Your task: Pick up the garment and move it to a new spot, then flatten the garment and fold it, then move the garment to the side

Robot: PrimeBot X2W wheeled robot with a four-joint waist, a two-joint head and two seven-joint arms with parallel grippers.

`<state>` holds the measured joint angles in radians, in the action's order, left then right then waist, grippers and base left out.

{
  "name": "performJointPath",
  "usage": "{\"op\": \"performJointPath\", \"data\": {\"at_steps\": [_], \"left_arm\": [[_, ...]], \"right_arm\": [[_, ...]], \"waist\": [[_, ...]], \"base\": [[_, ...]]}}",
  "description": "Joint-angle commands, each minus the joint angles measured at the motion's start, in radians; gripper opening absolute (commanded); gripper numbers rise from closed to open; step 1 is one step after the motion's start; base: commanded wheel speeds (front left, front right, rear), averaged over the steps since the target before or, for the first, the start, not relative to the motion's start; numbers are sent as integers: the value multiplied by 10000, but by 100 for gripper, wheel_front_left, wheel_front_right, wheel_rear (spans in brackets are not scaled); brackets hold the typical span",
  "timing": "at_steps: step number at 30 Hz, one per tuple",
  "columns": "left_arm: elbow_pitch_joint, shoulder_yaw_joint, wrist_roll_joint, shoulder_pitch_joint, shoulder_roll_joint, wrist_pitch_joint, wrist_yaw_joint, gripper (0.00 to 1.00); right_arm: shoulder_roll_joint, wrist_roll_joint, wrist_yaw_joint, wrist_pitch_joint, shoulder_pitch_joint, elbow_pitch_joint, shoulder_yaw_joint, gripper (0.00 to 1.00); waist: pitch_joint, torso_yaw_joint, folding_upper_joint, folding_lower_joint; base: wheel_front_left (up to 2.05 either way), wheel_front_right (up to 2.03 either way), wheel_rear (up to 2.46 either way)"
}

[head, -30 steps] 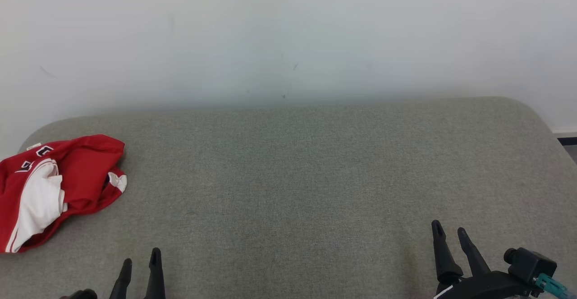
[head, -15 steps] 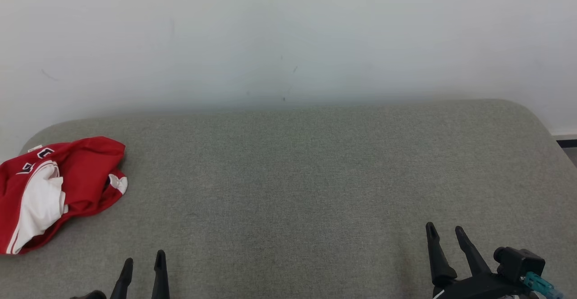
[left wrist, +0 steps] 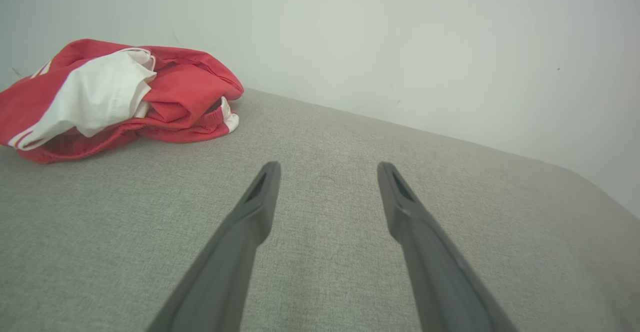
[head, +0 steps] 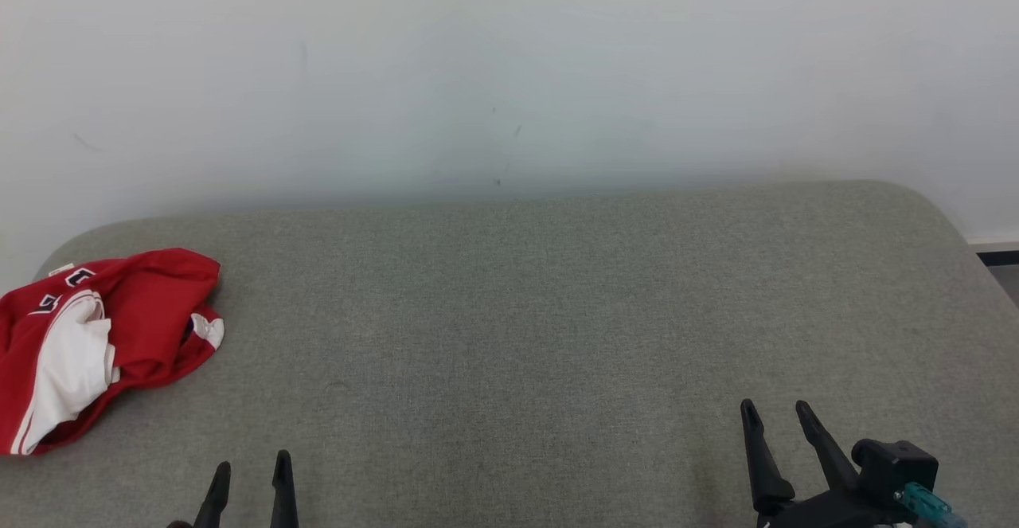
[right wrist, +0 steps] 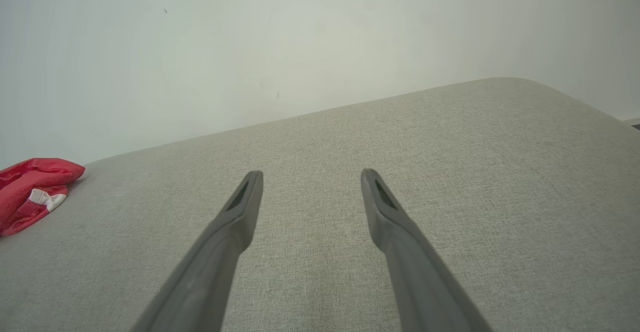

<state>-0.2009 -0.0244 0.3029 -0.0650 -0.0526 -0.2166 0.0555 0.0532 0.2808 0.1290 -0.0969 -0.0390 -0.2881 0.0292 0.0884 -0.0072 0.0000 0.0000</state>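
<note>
**Garment (head: 103, 345) heaped at the far left corner; my left hand (head: 251, 464) and right hand (head: 776, 408) both apart and empty**

The garment is red with a white panel and thin white stripes along one edge. It lies crumpled on the grey fabric-covered desk (head: 509, 313), close to the rounded far left corner and near the white wall (head: 509, 66). Part of it runs past the left edge of my head view.

On its upper fold I see dark characters outlined in white. The folds cut them off, so I cannot read them. A small pale label (head: 60, 271) sticks out at the garment's top edge, too small to read.

My left hand is at the near side of the desk. Its two dark fingers are spread with nothing between them. The garment lies ahead and to the left of it, well apart, beyond the fingertips in my left wrist view.

My right hand is at the near right, its fingers likewise spread and empty. A wide stretch of bare grey cloth lies between it and the garment. A teal connector (head: 923, 500) shows on the black mount behind that hand.
</note>
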Motion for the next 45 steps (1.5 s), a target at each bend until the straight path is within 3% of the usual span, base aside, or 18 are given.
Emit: {"op": "performJointPath", "data": {"at_steps": [1,23,45], "left_arm": [[2,6,-264,-39,-38,-113,-31,100],[-194,-20,-1384,-165,-87,-496,-87,100],[-285,-10,-1223,-164,-107,-485,-51,100]], "right_arm": [[2,-331,29,-87,61,-10,28,100],[-18,-1788,30,-402,157,-224,239,100],[-21,-1761,31,-353,230,-193,166,100]], "waist": [[22,-6,0,0],[191,-18,0,0],[230,113,0,0]], "base": [[0,0,0],[0,0,0],[0,0,0]]}}
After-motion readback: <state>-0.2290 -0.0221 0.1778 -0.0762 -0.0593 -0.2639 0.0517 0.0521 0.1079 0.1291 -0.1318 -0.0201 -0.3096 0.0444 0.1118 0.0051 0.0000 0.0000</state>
